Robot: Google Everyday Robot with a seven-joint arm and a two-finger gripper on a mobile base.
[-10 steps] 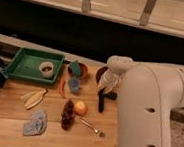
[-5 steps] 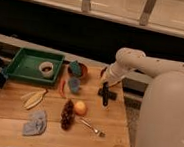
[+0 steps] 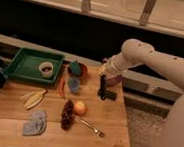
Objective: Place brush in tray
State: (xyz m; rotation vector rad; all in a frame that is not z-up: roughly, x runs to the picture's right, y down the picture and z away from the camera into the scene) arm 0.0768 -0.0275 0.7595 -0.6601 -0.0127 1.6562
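The green tray sits at the table's back left and has a small white cup in it. My gripper hangs from the white arm over the table's back right, far to the right of the tray. A slim dark upright shape at the gripper may be the brush, but I cannot tell it apart from the gripper. A short black block lies right beside it. The dark purple bowl is just behind, partly hidden by the arm.
A red bowl with a teal item, a blue cup and a red chili are between gripper and tray. An orange, dark grapes, a fork, a banana and a blue cloth lie nearer the front.
The arm's bulk has drawn back to the right, uncovering the table's right side. The gripper stays over the back right of the table, near the black block.
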